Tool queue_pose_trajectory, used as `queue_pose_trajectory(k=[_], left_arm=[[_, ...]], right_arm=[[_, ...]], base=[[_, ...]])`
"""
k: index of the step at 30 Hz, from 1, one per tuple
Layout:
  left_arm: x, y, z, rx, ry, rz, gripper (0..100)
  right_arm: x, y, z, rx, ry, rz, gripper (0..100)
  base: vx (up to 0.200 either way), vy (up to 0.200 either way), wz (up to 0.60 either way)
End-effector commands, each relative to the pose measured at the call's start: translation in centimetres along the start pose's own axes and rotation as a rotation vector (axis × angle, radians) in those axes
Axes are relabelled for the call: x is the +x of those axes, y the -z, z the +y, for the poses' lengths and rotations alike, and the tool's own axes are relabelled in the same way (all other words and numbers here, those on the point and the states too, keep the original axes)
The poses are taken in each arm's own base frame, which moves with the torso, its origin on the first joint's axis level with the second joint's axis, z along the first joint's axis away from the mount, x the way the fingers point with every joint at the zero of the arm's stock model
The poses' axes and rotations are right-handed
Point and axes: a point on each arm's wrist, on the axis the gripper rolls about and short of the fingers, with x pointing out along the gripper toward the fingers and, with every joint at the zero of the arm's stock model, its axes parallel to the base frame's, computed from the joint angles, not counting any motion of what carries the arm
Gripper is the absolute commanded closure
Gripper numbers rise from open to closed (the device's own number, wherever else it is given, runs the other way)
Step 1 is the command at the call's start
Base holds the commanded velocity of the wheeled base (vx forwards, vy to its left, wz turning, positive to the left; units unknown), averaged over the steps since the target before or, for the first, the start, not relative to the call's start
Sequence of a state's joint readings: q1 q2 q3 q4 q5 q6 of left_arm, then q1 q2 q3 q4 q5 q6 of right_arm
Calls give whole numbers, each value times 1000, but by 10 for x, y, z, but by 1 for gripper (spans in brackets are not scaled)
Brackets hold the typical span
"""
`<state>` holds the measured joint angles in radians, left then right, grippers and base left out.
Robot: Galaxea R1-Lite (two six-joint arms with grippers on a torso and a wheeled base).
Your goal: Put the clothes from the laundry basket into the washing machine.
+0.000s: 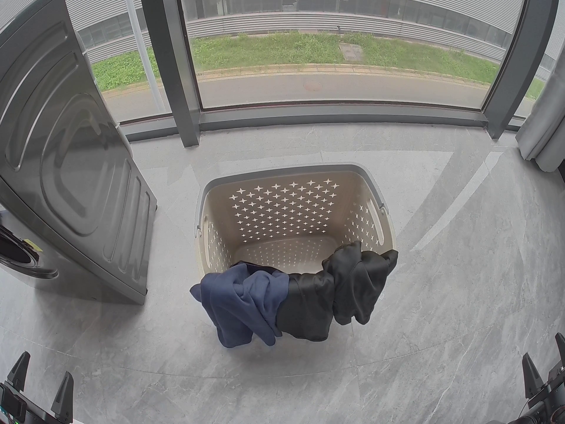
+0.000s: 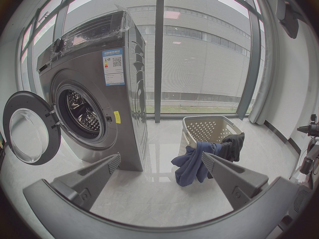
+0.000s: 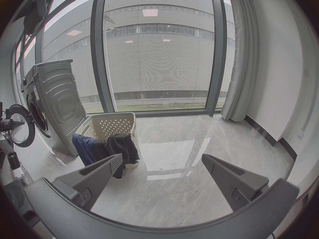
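A beige laundry basket (image 1: 291,175) (image 2: 207,120) (image 3: 109,118) stands on the grey floor before the window. Over its near rim hang a blue garment (image 1: 241,304) (image 2: 191,163) (image 3: 83,146) and a black garment (image 1: 341,292) (image 2: 232,145) (image 3: 116,148). The grey washing machine (image 1: 65,154) (image 2: 99,93) (image 3: 54,100) stands to the left, its round door (image 2: 30,131) swung open and the drum (image 2: 81,112) visible. My left gripper (image 1: 41,387) (image 2: 159,160) is open, low at the near left, well short of the basket. My right gripper (image 1: 544,360) (image 3: 161,160) is open at the near right.
A floor-to-ceiling window (image 1: 329,36) with dark frames runs behind the basket. A grey curtain (image 1: 544,125) (image 3: 237,57) hangs at the far right by a white wall (image 3: 282,67). Open floor lies around the basket and to its right.
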<state>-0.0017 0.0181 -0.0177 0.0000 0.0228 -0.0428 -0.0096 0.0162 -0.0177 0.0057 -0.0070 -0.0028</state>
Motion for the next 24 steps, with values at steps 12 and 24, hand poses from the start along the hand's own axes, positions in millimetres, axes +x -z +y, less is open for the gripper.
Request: queue_pose_trajectory(k=[12, 24], left_arm=[[0, 5, 0, 0, -1, 3, 0], [0, 5, 0, -2, -1, 4, 0]], right_arm=[[19, -42, 1, 4, -57, 109, 0], [80, -46, 11, -1, -263, 370, 0]], base=[[0, 0, 0], [0, 0, 0]])
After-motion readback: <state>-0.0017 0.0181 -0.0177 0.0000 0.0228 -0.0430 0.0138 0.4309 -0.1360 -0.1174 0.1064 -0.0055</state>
